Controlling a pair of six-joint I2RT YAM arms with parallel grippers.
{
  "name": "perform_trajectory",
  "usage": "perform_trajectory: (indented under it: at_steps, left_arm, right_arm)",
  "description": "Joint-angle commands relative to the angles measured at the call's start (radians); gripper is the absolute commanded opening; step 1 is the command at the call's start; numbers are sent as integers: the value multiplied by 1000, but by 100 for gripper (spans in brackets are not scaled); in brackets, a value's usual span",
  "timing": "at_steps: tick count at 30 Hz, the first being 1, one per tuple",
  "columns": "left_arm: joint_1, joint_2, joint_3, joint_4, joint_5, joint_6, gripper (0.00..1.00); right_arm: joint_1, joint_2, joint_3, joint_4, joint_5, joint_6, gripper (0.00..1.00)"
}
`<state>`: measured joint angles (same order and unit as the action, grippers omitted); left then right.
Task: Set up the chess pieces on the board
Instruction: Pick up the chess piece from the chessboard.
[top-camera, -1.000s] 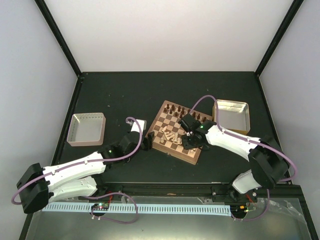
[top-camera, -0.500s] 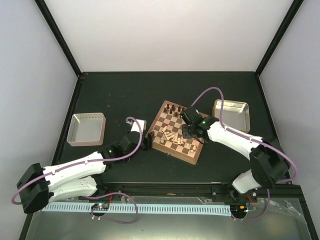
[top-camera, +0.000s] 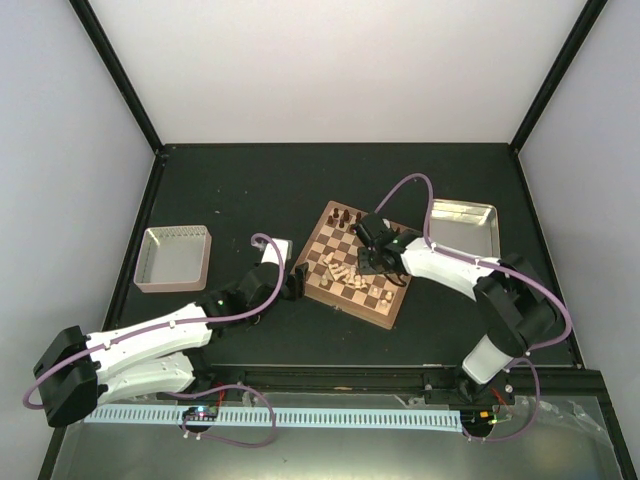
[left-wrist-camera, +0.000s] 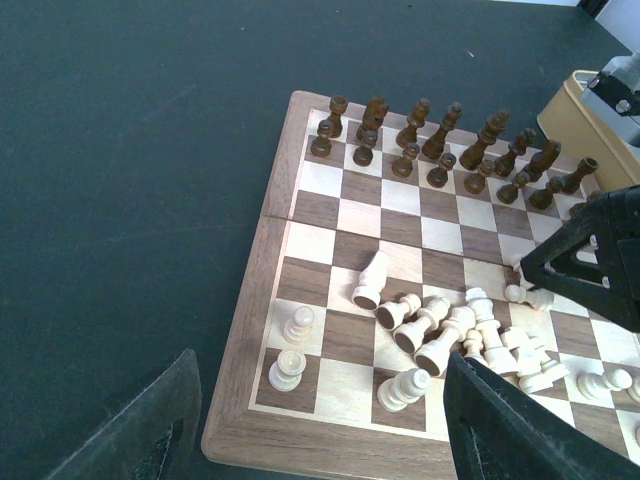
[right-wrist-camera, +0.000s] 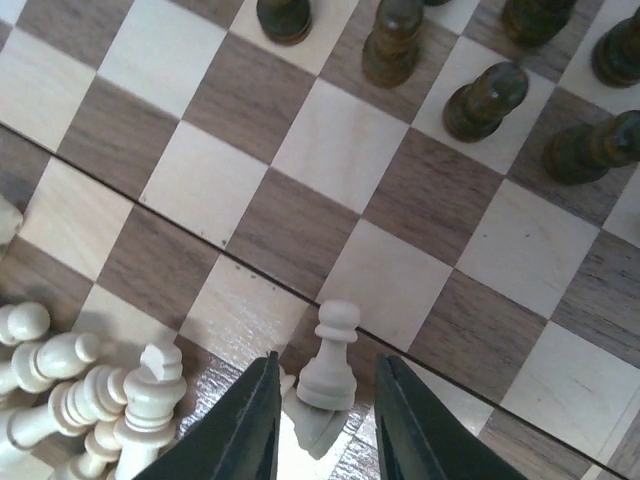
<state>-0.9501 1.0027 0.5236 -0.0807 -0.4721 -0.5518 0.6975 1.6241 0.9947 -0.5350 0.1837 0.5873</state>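
Board: square, wooden, checkered in light tan and dark brown, with a plain brown border, rounded corners and a fine seam across the middle; flat near the centre of the matte black table, turned at an angle to its edges. Dark chessmen: turned, glossy brown, upright in two rows along the far edge of the board. Pale chessmen: smooth cream, mostly toppled in a loose heap on the near-right squares, several touching one another; three upright on the near-left squares. Single pale pawn: round head, narrow neck, flared base, lying on its side beside the seam, framed by the black fingers of the right gripper; a sliver of gap on each side, jaws spread, not clasping it. Left gripper: black wedge-shaped fingers set wide apart, nothing held, just beside the board's near-left edge. Left tray: rectangular, plastic, low-walled, pale, well apart from the board on the left. Right tray: rectangular, metal, rounded corners, near the board's far-right side.
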Motion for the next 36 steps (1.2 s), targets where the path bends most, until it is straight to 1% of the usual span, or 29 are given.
perform_trajectory:
  at_steps: [1, 11, 14, 18, 20, 22, 26, 30, 32, 36]
  left_arm:
    - [5, 5, 42, -5, -27, -7, 68]
    - [7, 6, 42, -4, -26, -8, 68]
    - [7, 5, 41, -4, -25, -8, 68]
    - [7, 0, 38, -5, -26, -9, 68]
    - [7, -2, 36, -3, -26, -11, 68]
    - [7, -3, 36, -3, -26, -10, 68]
    - [9, -13, 39, -4, -26, -7, 69]
    - [12, -58, 41, -8, -14, -1, 72]
    - [16, -88, 29, 22, 20, 8, 73]
    - [26, -140, 8, 100, 92, 10, 77]
  right_arm:
    - [-7, 17, 28, 30, 70, 63, 27]
    - [-7, 65, 9, 42, 27, 92, 21]
    - [-9, 80, 5, 54, 3, 96, 18]
    - [-10, 90, -2, 74, -26, 104, 8]
    - [-10, 79, -11, 96, -25, 101, 6]
    - [-10, 58, -29, 142, -24, 85, 5]
    - [-10, -17, -90, 306, -27, 22, 4]
    - [-10, -88, -120, 432, -28, -33, 4]
    - [-11, -110, -126, 478, -41, -44, 4]
    - [-11, -144, -117, 499, -83, -33, 4]
